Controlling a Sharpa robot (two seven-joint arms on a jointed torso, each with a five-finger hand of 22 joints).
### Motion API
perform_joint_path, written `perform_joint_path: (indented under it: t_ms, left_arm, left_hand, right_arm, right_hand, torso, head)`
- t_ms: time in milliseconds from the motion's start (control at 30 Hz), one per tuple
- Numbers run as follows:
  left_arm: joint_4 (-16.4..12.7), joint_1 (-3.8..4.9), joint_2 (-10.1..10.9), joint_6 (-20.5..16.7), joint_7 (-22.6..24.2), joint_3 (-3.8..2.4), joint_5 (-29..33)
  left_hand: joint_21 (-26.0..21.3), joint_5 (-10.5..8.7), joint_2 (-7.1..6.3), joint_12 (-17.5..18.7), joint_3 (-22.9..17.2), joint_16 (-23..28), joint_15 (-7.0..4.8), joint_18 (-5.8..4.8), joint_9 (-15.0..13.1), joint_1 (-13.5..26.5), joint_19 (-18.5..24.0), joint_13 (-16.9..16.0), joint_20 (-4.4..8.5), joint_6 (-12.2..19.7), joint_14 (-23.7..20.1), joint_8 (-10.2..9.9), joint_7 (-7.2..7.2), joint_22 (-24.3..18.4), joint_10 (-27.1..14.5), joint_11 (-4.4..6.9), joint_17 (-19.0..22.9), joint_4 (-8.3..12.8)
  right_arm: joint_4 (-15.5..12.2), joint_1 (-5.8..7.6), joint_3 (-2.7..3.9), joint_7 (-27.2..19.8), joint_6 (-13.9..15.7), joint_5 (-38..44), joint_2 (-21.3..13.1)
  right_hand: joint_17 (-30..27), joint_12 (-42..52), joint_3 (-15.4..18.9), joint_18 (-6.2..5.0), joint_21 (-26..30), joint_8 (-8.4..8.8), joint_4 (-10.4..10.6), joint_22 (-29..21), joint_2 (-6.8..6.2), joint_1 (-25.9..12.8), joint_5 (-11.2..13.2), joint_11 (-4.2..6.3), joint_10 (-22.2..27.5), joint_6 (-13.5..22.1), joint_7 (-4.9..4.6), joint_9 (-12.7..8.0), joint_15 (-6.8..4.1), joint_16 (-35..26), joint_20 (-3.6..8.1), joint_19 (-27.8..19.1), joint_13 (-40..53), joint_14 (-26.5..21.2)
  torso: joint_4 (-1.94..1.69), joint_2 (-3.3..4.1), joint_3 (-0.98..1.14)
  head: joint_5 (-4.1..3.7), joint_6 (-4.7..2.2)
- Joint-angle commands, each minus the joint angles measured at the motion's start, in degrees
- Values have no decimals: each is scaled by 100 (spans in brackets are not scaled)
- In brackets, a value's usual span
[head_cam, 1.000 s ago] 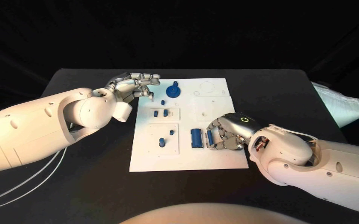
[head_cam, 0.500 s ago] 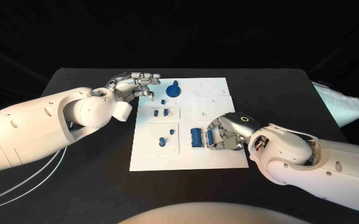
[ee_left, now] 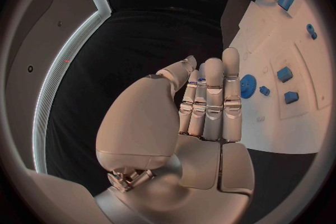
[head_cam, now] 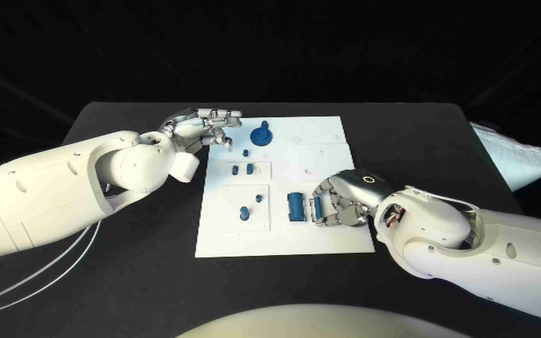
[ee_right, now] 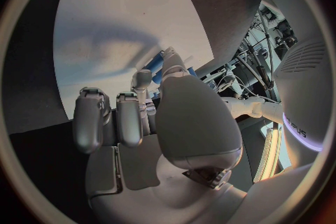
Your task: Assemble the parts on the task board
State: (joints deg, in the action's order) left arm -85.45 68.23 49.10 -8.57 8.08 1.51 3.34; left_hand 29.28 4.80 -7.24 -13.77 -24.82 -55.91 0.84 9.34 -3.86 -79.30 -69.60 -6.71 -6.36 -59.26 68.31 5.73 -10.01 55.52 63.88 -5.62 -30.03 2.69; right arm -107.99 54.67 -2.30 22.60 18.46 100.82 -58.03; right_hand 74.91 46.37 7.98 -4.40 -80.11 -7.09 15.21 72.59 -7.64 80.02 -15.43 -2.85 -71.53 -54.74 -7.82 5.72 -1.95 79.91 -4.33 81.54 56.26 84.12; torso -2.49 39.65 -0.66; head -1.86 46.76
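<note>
Head view first: task board (head_cam: 327, 240) lies mid-table (head_cam: 135, 275), its long axis running away from the robot. The right hand (head_cam: 342, 201) sits over the board's near right part, fingers curled round a blue part (head_cam: 317, 206) lying flat, with a larger blue block (head_cam: 295, 206) just beside it toward the board's middle. The left hand (head_cam: 206, 131) hovers at the far left corner, fingers nearly straight; whether it has anything in them I cannot tell from here. A blue gear with a stem (head_cam: 262, 134) stands just beside those fingers, further onto the board. Other small blue parts (head_cam: 240, 170) lie in the recessed plates between the two hands.

Left wrist view: the left hand (ee_left: 206, 103) has its fingers held together and straight, thumb alongside, a dab of blue showing at the tips, so it may be pinching something small. The gear (ee_left: 248, 85) lies just past the fingertips, over the board (ee_left: 280, 129).

Right wrist view: the right hand (ee_right: 150, 106) pinches a blue part (ee_right: 159, 64) at its fingertips above the board (ee_right: 126, 22).

Judging by this, each hand serves its own end; the gear falls to the left one.
</note>
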Motion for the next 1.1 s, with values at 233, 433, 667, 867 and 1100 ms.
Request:
perform_joint_path:
  t_ms: [233,433,667,867,1100]
  left_arm:
    - [-7,0,-12,104,12,-4,-26]
    - [-9,0,-12,104,11,-4,-29]
    - [-10,0,-13,103,12,-4,-31]
    - [-11,0,-12,102,11,-4,-31]
    - [-2,-1,-22,99,25,-4,-19]
  left_hand:
    - [-32,3,-9,-36,30,-37,6,102,8,57,30,8,-8,36,-41,-34,-6,-6,-41,-17,9,-9]
    - [-32,3,-9,-36,30,-37,6,102,8,57,30,8,-8,36,-41,-34,-6,-6,-41,-17,9,-9]
    - [-34,4,-5,-39,29,-39,7,103,7,53,31,8,-9,39,-43,-34,-6,-7,-45,-17,11,-7]
    - [-34,4,-5,-39,29,-39,7,103,7,53,31,8,-9,39,-43,-34,-6,-7,-45,-17,11,-7]
    - [-34,4,-5,-39,29,-39,7,103,7,53,31,8,-9,39,-43,-34,-6,-7,-45,-17,11,-7]
  right_arm:
    - [-8,-5,0,-41,-29,45,8]
    - [-6,-5,0,-57,-18,29,23]
    - [-1,-5,0,-53,-17,22,41]
    - [-16,-5,0,-86,187,12,29]
    - [-86,22,4,-739,944,-612,-72]
  right_hand:
    - [181,21,27,56,41,-22,73,-15,-103,0,-46,-5,65,41,-11,-20,45,-24,-14,-13,-14,309]
    - [178,34,27,57,40,-29,86,-12,-93,15,-47,-4,61,35,-9,-22,46,-28,-16,-12,-11,308]
    - [179,57,14,57,39,-59,96,-9,-50,68,-41,5,55,-4,3,-24,41,-29,-15,-10,-13,308]
    - [176,47,29,54,45,-60,109,-18,-53,72,-25,3,68,6,0,-34,39,-34,-13,-15,-32,308]
    - [107,48,7,47,65,-43,109,-52,15,124,-67,-2,81,56,-10,-58,43,-94,-13,-29,-52,290]
  torso:
    - [-1,-1,-2]
    - [-4,0,-2]
    - [-5,1,-3]
    - [2,2,2]
    - [-2,-11,0]
  head:
    - [6,-6]
    - [30,-12]
    - [34,-10]
    - [27,-25]
    - [-4,-55]
